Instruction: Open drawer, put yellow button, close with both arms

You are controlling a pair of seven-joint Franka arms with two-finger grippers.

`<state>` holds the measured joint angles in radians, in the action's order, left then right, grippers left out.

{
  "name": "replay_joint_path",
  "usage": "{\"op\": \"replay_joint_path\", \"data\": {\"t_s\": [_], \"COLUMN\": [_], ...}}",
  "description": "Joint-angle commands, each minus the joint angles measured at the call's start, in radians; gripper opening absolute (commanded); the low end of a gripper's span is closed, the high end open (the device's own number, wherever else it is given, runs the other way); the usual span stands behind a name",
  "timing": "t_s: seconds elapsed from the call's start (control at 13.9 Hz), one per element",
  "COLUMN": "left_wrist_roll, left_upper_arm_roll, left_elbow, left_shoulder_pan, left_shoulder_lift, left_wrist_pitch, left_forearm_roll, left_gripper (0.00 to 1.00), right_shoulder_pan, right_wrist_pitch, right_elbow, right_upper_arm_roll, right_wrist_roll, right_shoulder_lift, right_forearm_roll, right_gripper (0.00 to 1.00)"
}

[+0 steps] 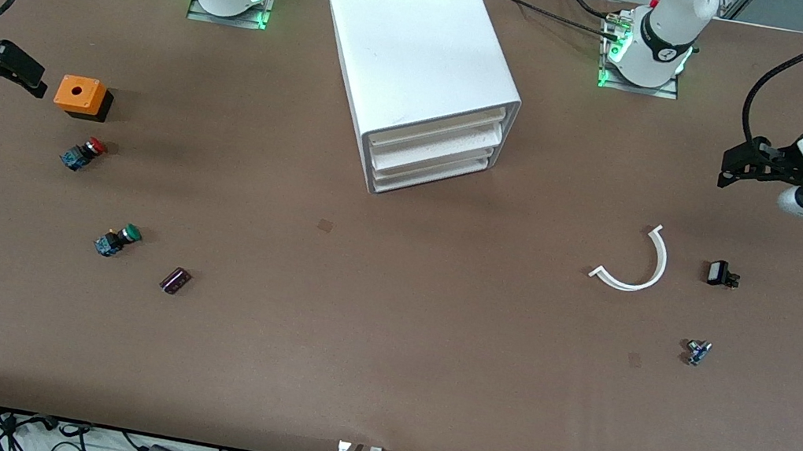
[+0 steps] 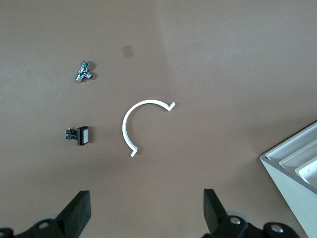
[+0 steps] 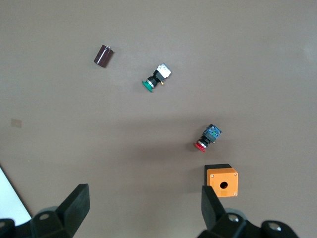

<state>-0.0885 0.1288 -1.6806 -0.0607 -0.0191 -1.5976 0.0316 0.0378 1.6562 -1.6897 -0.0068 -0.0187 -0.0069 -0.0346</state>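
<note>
Surface (image 1: 383,350): brown, with small parts in two groups, one toward each arm's end. In my judgement this puts each group within one arm's reach.
Near group, right arm's end: a dark cylinder (image 1: 175,280) is nearest the front camera. A green button (image 1: 118,240) lies just farther off, on its side.
Near group, left arm's end: a small metal fitting (image 1: 698,352). Farther off are a black part with a white face (image 1: 720,273) and, beside it, a white curved strip (image 1: 634,264).
Farther, right arm's end: a red button (image 1: 83,153) on its side, then an orange box (image 1: 79,95) with a hole in its top.
Yellow button: none shows in any view. It may sit inside a drawer, or the orange box may be the part meant. The views do not settle which.
Drawer cabinet (image 1: 418,61): mid-surface and farthest of the objects from the front camera. All three drawer fronts (image 1: 436,155) sit flush and shut.
Left gripper (image 1: 727,175): over the left arm's end of the surface, waiting. Fingers spread wide, nothing between them.
Right gripper (image 1: 33,79): over the surface next to the orange box. Fingers equally wide, holding nothing.
View differences: only the front view shows all three drawer fronts. The wrist views show the finger gaps plainly, and the left wrist view catches one cabinet corner.
</note>
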Motion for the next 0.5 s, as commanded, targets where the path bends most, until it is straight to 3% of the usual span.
{"op": "replay_joint_path", "data": {"t_s": [0.0,0.43], "left_wrist_roll": [-0.011,-0.011], "left_upper_arm_roll": [-0.008,-0.008], "left_elbow": [0.009,0.009], "left_shoulder_pan": [0.004,-0.001], "left_shoulder_lift": [0.002,0.002], "left_wrist_pitch": [-0.007,-0.004], "left_forearm_roll": [0.019,0.019], "left_gripper": [1.00,1.00], "right_shoulder_pan": [0.013,0.011], "right_wrist_pitch": [-0.026,-0.026], "right_elbow": [-0.007,-0.007], "right_upper_arm_roll": [0.008,0.010], "right_wrist_roll": [0.016,0.017], "right_shoulder_lift": [-0.018,-0.022], "right_forearm_roll": [0.016,0.016], "right_gripper": [1.00,1.00]}}
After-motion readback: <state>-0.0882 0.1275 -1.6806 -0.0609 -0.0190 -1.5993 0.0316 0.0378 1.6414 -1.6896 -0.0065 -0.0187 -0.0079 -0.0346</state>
